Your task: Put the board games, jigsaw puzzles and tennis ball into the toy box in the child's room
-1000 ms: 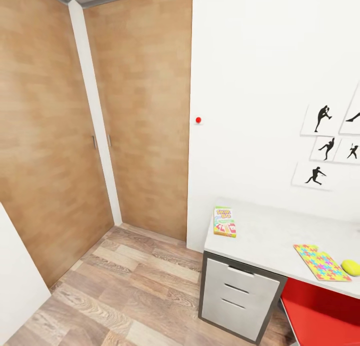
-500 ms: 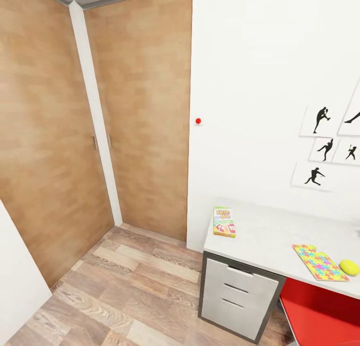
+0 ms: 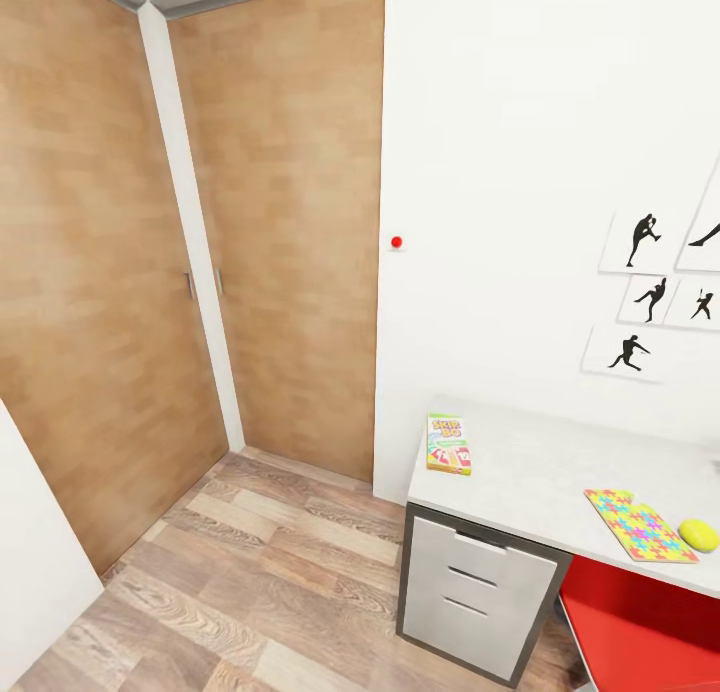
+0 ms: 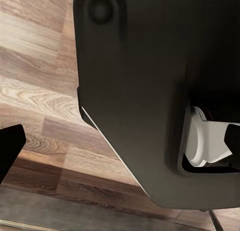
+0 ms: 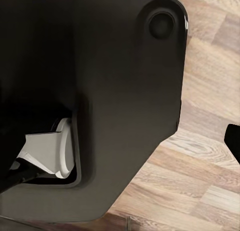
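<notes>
Wooden doors [image 3: 120, 272] fill the room's left corner above a plank floor [image 3: 250, 582]. Right of them, a white wall [image 3: 500, 172] carries silhouette pictures [image 3: 655, 297]. Below stands the table [image 3: 530, 472]: a board game [image 3: 449, 444] near its left end, a puzzle [image 3: 640, 524] near its front edge, a ball [image 3: 700, 534] just beside that. Whether either arm's fingers are spread or pressed together cannot be told.

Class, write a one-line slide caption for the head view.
White table holding a board game, jigsaw puzzle and tennis ball.

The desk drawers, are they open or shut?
Shut: all three drawers sit flush in the unit under the table, handles in line.
</notes>
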